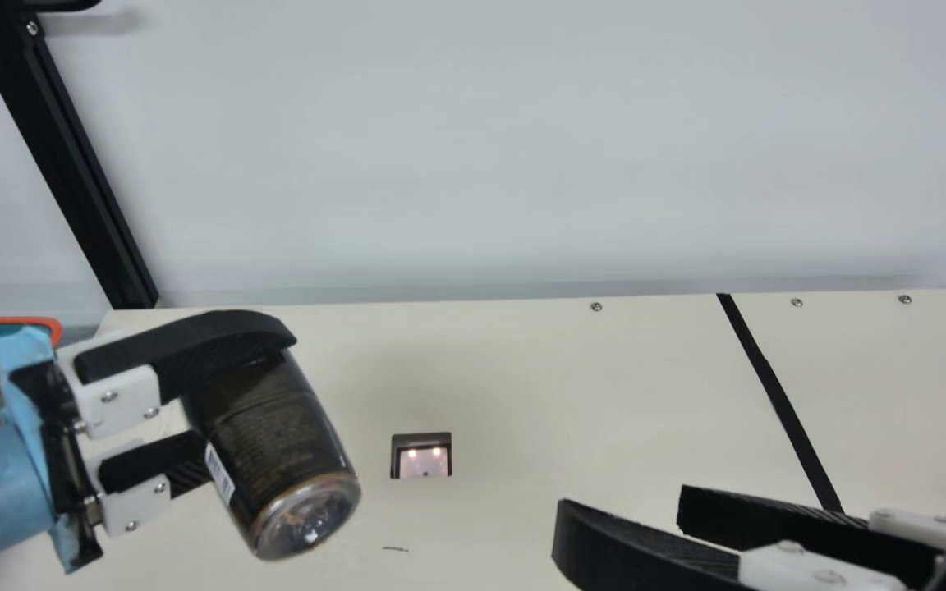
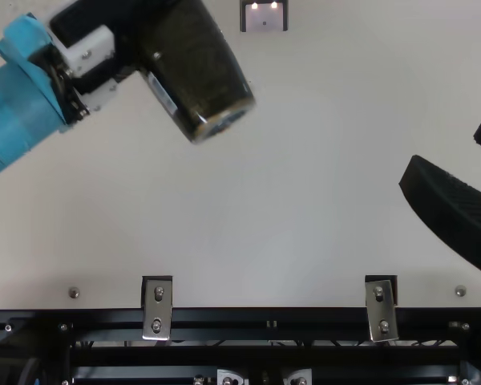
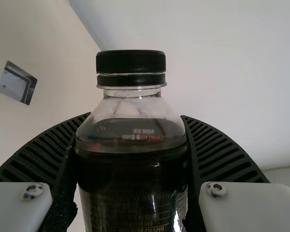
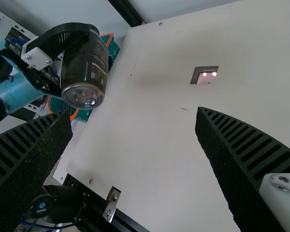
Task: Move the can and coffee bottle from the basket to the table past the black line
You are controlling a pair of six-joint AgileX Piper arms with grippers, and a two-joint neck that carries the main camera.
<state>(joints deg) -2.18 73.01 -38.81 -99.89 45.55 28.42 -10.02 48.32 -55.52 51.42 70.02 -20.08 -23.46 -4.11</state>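
A coffee bottle is held aloft above the table, well short of the black line, its body clamped between the ribbed fingers of the left gripper. It is tilted, with its base turned out toward the black line's side. Near the line, the right gripper is held wide apart, with nothing gripped.

A handover appears to be under way, to be judged by that exposed base. The bare lower body should be brought squarely between the waiting fingers, both pads closed evenly, and the first grip released only once the second is firm. If the bottle is taken off-centre, its smooth, rounded side could be twisted or dropped. It should then be set upright past the black line.

The bottle is sealed by a black cap, and dark liquid is seen up to its shoulder. Farther from the line lies the orange-rimmed basket; whether the can is held inside cannot be told.
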